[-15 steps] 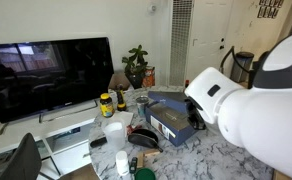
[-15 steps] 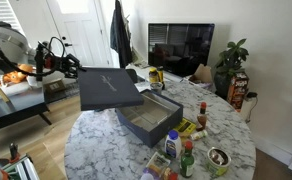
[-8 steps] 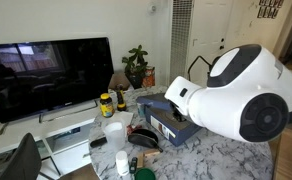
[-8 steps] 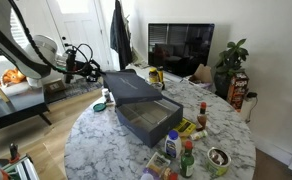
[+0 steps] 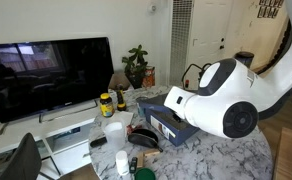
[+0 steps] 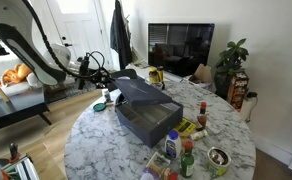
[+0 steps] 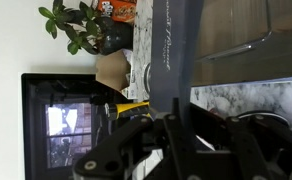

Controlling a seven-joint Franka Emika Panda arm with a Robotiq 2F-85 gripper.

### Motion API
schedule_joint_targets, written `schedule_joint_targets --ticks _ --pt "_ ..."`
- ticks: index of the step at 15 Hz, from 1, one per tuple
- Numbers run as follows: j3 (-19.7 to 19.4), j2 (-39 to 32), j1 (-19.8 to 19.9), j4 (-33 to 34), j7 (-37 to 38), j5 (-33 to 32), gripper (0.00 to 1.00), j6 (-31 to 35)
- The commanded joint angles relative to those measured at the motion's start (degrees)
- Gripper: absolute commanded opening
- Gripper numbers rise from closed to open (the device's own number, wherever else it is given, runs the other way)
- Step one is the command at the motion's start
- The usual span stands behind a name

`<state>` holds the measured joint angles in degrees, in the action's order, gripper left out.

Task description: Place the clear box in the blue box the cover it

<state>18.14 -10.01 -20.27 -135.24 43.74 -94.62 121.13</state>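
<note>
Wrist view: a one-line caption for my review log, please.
Gripper shut on the cover, script lettering visible; marble table, television and potted plant beyond.

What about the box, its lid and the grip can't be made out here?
- Inside the blue box: partly under the cover in an exterior view; contents cannot be told.
- The blue box in an exterior view: partly hidden behind the robot arm.
- The hand: too small and dark in an exterior view to read its grip.
- Wrist view: the cover cut off by the top edge; hand dark, blurred.
</note>
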Motion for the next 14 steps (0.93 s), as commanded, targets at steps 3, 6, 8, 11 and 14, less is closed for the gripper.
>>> schedule_joint_targets --ticks 3,6,8,11,14 --pt "-0.2 -1.9 2.3 -0.2 0.1 -5.6 0.02 4.2" --pt "-0.4 -1.9 3.5 -0.1 -1.2 -6.3 0.02 7.0" --pt "-0.5 -1.8 3.8 0.1 -3.1 -5.3 0.02 7.3" --pt "-0.3 -2.1 3.9 0.4 -6.9 -3.1 0.02 5.9" --pt "-0.2 -2.6 3.7 0.6 -7.4 -3.1 0.02 4.8"
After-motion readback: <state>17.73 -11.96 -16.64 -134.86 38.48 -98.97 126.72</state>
